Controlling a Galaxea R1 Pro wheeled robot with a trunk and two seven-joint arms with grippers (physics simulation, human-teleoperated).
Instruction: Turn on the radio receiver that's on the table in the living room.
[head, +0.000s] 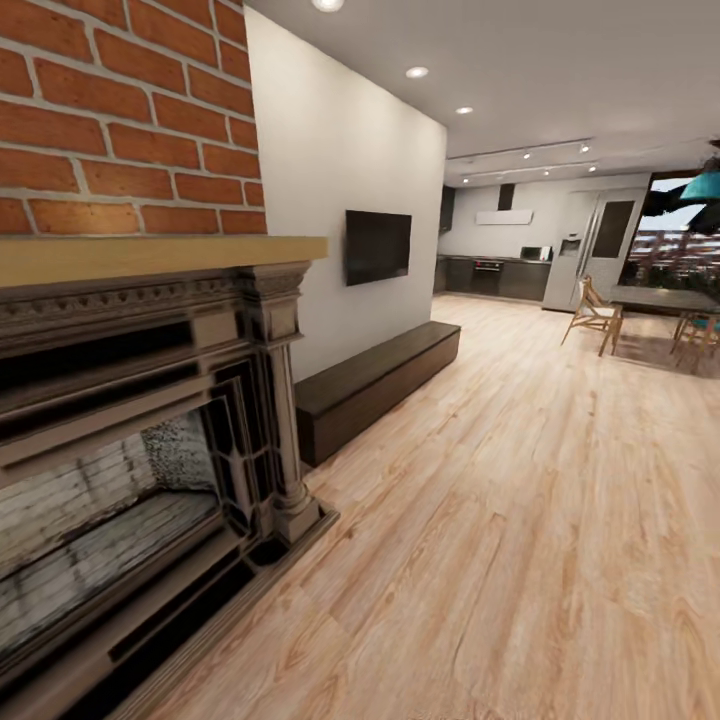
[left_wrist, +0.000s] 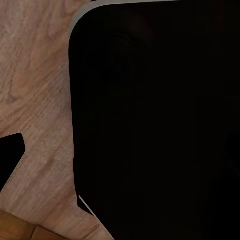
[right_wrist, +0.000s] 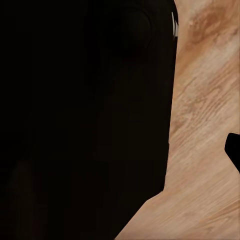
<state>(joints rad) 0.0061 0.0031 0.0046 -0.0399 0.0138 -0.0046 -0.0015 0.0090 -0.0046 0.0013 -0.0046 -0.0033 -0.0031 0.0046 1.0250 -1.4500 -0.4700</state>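
Observation:
The radio receiver and the low grey-taupe table are out of view. The head view looks along the living room's light wood plank floor (head: 520, 520), with the brick fireplace (head: 130, 470) close at the left. In the left wrist view a large dark rounded part of my own body (left_wrist: 160, 125) hangs over the floor (left_wrist: 35, 100), with a small dark tip (left_wrist: 10, 162) at the edge. The right wrist view has the same dark mass (right_wrist: 85, 115) above floor planks (right_wrist: 205, 125) and a dark tip (right_wrist: 233, 150). Neither view shows how the jaws stand.
A wall-mounted black screen (head: 378, 245) hangs above a long low dark bench (head: 375, 385) along the left wall. Far ahead is a kitchen with a fridge (head: 595, 250). A dark dining table (head: 665, 298) with wooden chairs (head: 592, 315) stands at the far right. Open floor runs ahead.

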